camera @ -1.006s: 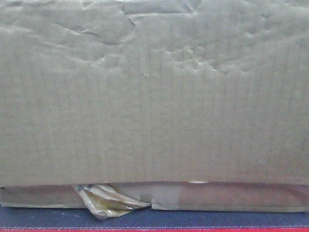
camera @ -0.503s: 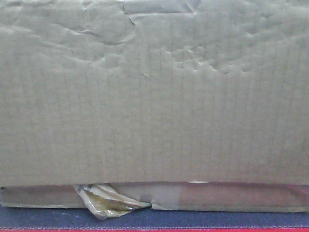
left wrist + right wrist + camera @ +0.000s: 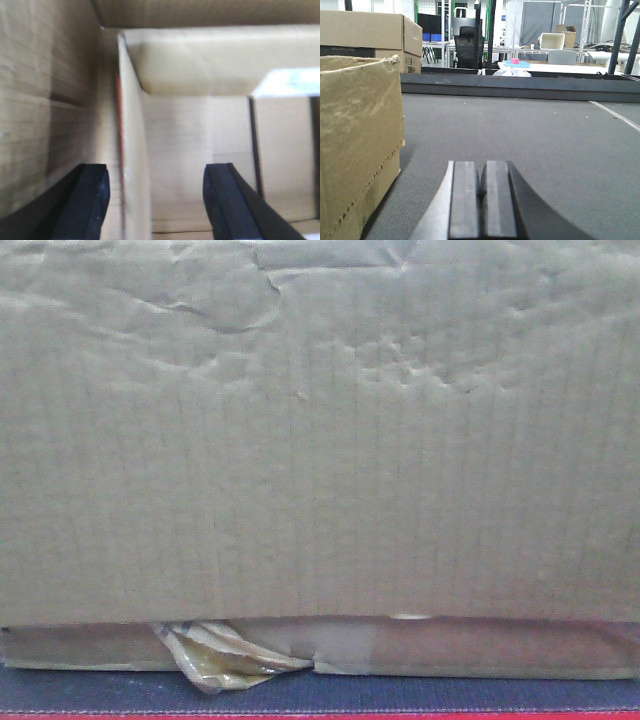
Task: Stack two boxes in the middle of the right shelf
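The large box [image 3: 320,440], brown with a creased, dented face, fills the front view. It rests on the thin flat box [image 3: 480,648], whose torn clear tape [image 3: 222,658] hangs at the front. In the left wrist view my left gripper [image 3: 157,200] is open and straddles an upright cardboard wall [image 3: 134,150], which stands near the left finger [image 3: 90,200]. My right gripper [image 3: 480,195] is shut on nothing, low over the platform, with a brown box side [image 3: 355,140] to its left. The shelf is out of view.
Both boxes sit on a dark grey textured platform [image 3: 520,130] with a red front edge [image 3: 320,716]. Cardboard boxes with a black printed panel [image 3: 365,35] stand at the back left. Tables, a chair and rack uprights lie beyond the platform's far rim.
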